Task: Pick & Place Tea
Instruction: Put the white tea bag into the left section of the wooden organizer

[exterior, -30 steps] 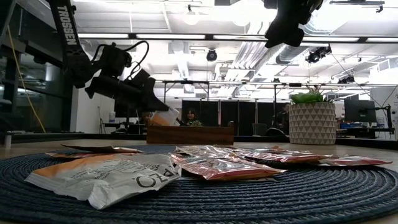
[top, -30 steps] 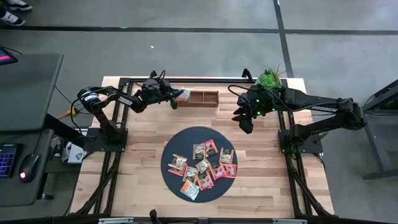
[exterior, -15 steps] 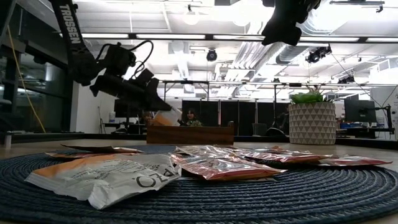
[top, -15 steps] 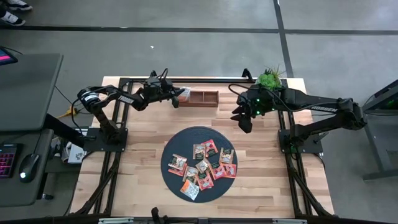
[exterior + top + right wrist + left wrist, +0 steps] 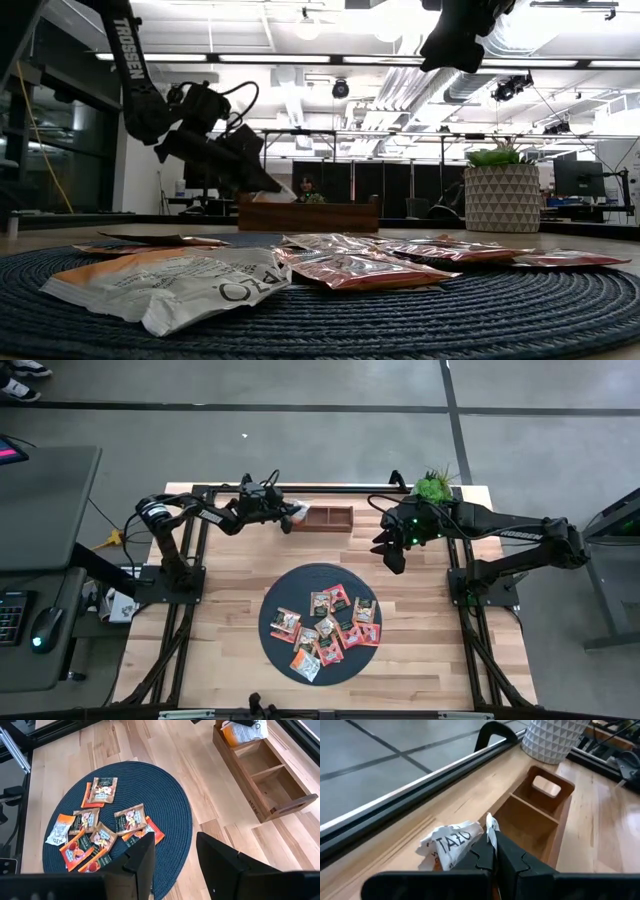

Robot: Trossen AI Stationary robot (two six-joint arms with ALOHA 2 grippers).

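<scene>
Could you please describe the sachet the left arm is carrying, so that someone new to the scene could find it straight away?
Start at the wooden box at the table's far edge. At its left end the left gripper is shut on a crumpled white and orange tea sachet. It is the only sachet up by the box; all the others lie on the dark round mat.

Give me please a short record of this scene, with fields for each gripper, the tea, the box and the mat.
left gripper: shut on a white and orange sachet, at the wooden box's left end
right gripper: open, empty, above the table right of the box
wooden box: three compartments, the two in clear view look empty
other sachets: lying on the dark round mat
potted plant: far right corner
</scene>
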